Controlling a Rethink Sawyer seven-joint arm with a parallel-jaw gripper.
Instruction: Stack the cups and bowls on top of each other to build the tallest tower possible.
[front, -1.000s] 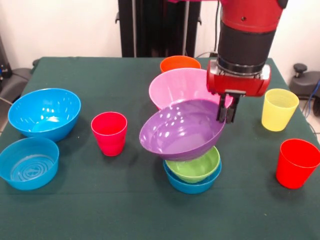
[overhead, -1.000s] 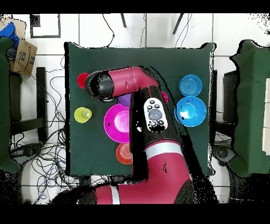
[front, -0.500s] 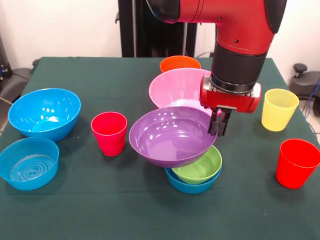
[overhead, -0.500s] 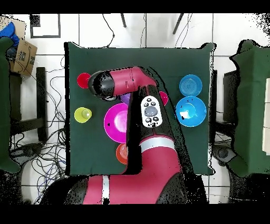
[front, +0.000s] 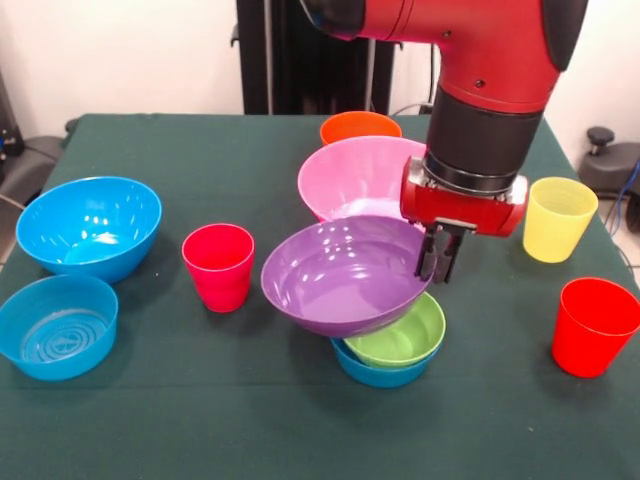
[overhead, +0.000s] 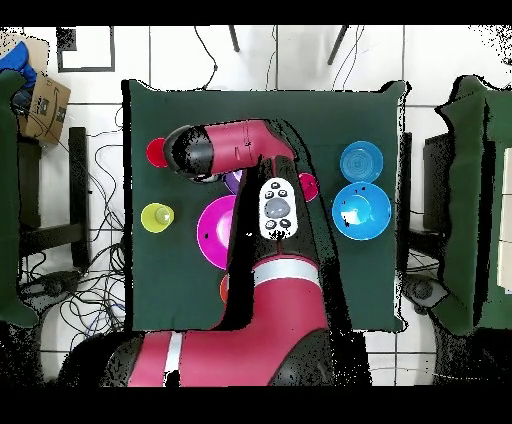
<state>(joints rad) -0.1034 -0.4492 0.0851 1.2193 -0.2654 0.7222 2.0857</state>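
While scanning from the left of the green counter (front: 150, 420), we are seeing two blue bowls (front: 88, 226), then a red cup (front: 219, 266). At centre, the jaws (front: 438, 258) are pinching the rim of the tilted purple bowl (front: 340, 277), holding it over the lime green bowl (front: 405, 335) nested in a small blue bowl (front: 375, 372). Behind them are sitting the pink bowl (front: 350, 175) and the orange bowl (front: 358, 127). At right are standing a yellow cup (front: 558, 219) and another red cup (front: 594, 326).

The room is bright, with light coming from above. Small white shiny spots sit on the purple bowl (front: 345, 275) just beside the gripper (front: 438, 262). Soft dark shadows lie on the green table (front: 150, 420) under the bowls. Everything looks clear.
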